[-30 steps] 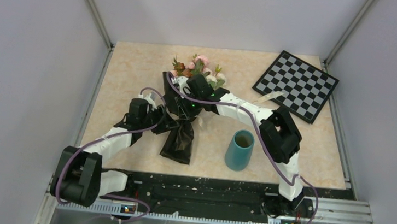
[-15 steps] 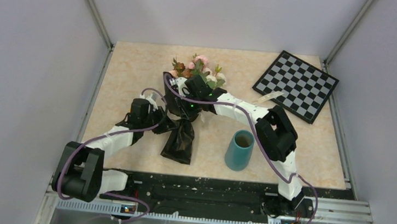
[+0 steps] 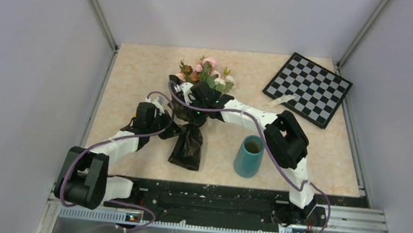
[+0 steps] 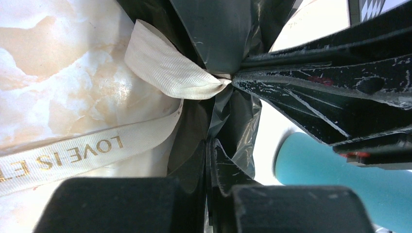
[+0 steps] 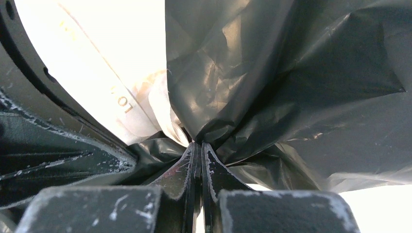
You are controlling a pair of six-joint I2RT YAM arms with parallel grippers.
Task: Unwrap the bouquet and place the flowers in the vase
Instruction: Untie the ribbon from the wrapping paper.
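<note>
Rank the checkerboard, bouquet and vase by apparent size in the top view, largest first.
1 and 2, unranked: the checkerboard and the bouquet look alike, and the arms cover the bouquet's middle.
3: the vase, clearly smallest.

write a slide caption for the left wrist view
Left gripper and right gripper pinch the bouquet near its ribbon knot; vase beyond.

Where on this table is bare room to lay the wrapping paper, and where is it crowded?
Free: the far-left corner of the table, between its left edge and the flowers; also the back strip between flowers and checkerboard. Crowded: the middle, where the left tool and right tool pinch the bouquet, and around the vase, beside the right arm.
</note>
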